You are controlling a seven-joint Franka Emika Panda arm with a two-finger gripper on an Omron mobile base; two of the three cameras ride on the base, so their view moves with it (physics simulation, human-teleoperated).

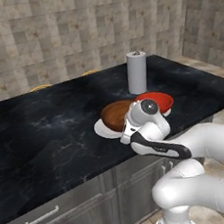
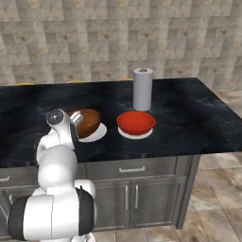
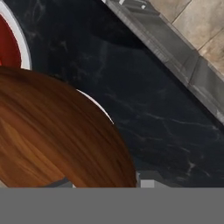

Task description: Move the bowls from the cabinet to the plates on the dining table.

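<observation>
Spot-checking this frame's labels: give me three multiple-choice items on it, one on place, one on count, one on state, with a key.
1. Where does the paper towel roll stand?
A. behind the red bowl
B. on the floor
C. inside the brown bowl

2. How many bowls are on the dining table?
A. one
B. two
C. four

3. How does the brown bowl sit?
A. upright on the bare marble
B. stacked in the red bowl
C. upright over a white plate

Key:
1 A, the roll rises just beyond the red bowl in both base views.
2 B, one red and one brown, side by side.
3 C, its open side faces up and a white rim shows beneath it in the hand view.
</observation>
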